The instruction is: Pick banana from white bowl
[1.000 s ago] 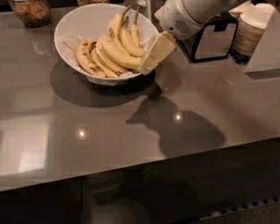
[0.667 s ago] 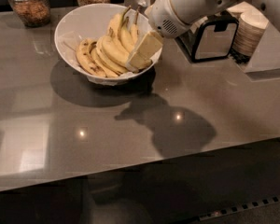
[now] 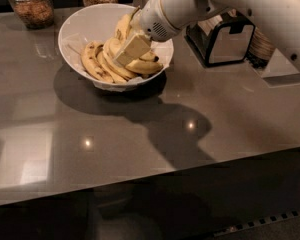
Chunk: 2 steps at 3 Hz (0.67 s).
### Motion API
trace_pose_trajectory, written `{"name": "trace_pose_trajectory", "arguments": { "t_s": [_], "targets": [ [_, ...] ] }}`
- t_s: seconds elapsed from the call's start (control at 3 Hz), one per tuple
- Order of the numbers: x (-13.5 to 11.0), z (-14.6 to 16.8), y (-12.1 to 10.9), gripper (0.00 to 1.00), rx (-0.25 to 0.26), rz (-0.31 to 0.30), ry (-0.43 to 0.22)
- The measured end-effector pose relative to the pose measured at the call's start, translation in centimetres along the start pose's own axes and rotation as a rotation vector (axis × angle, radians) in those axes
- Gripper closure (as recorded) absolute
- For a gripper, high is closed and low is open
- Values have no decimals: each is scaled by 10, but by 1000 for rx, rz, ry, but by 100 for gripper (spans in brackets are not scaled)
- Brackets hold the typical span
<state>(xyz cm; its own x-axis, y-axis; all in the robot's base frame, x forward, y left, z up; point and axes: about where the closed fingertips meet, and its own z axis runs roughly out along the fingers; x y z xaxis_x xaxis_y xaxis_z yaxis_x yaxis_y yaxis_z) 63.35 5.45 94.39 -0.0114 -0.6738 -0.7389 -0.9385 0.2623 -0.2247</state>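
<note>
The gripper (image 3: 130,51) has slid leftward from the right rim of the bowl (image 3: 85,21) and now sits over the middle of the bowl, its cream pad laid slantwise on the heap of bananas. The white arm reaches in from the bowl's upper right. Whether the gripper is clenched or released cannot be told, as the pad and the wrist hide the rest.

The banana (image 3: 140,67) lies inside the bowl, low on its right side, just under the pad. It is curved and thick, its skin smooth clean yellow, with a dark tip pointing toward the bowl's right rim. The shorter bananas (image 3: 92,61) on the bowl's left side carry brown speckles.

The bowl stands on the grey desk (image 3: 140,154), and the arm's shadow falls on the desk in front of the bowl. A jar (image 3: 32,6) of brown bits stands behind the bowl to the left. A black-framed holder (image 3: 222,41) stands to the bowl's right.
</note>
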Motion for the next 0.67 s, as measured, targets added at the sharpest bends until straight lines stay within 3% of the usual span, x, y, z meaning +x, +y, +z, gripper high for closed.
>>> {"name": "trace_pose_trajectory", "arguments": {
  "t_s": [0.67],
  "targets": [
    [4,19,5,27,-26,43,-2]
  ]
}}
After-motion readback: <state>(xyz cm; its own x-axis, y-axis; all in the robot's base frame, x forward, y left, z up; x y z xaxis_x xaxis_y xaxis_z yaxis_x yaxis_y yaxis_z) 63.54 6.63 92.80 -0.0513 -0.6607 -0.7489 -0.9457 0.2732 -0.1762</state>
